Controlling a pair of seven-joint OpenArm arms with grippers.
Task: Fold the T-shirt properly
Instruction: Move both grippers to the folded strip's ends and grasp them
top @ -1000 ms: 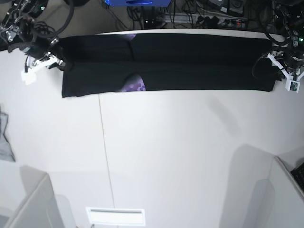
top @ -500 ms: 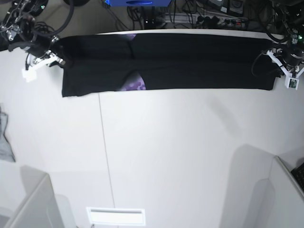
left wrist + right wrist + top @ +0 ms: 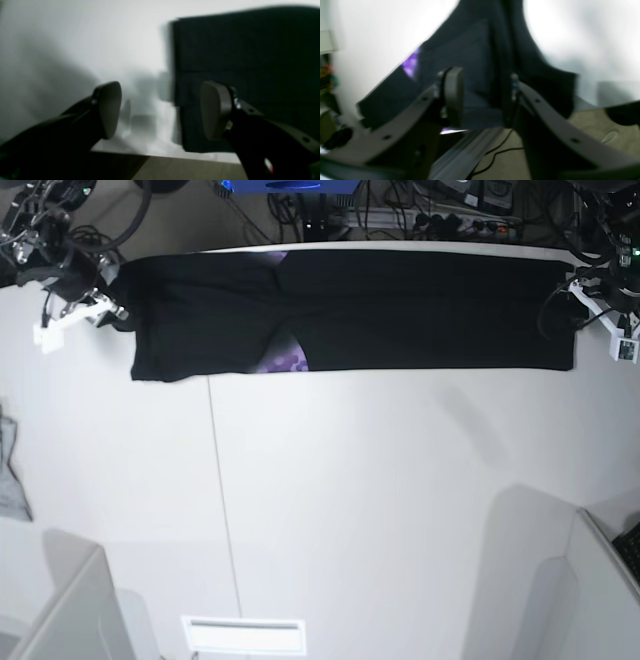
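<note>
The black T-shirt [image 3: 400, 310] lies as a long folded band across the far side of the white table [image 3: 380, 500]. A purple print patch [image 3: 285, 360] shows at its near edge. My left gripper [image 3: 583, 298] is at the shirt's right end. In the left wrist view it [image 3: 161, 110] is open and empty, with one finger over the shirt's edge [image 3: 250, 50]. My right gripper [image 3: 112, 308] is at the shirt's left end. In the blurred right wrist view its jaws [image 3: 482, 100] stand apart, with dark cloth [image 3: 470, 45] showing in the gap.
A small grey cloth [image 3: 8, 470] hangs at the table's left edge. A white slotted plate [image 3: 243, 635] lies at the front edge. Grey box corners stand at front left [image 3: 60, 600] and front right [image 3: 600, 580]. Cables and a power strip [image 3: 460, 220] lie behind the table.
Both grippers have moved back toward the table's far edge and slightly outward from the shirt's ends. The fold line along the middle of the shirt is less visible now.
</note>
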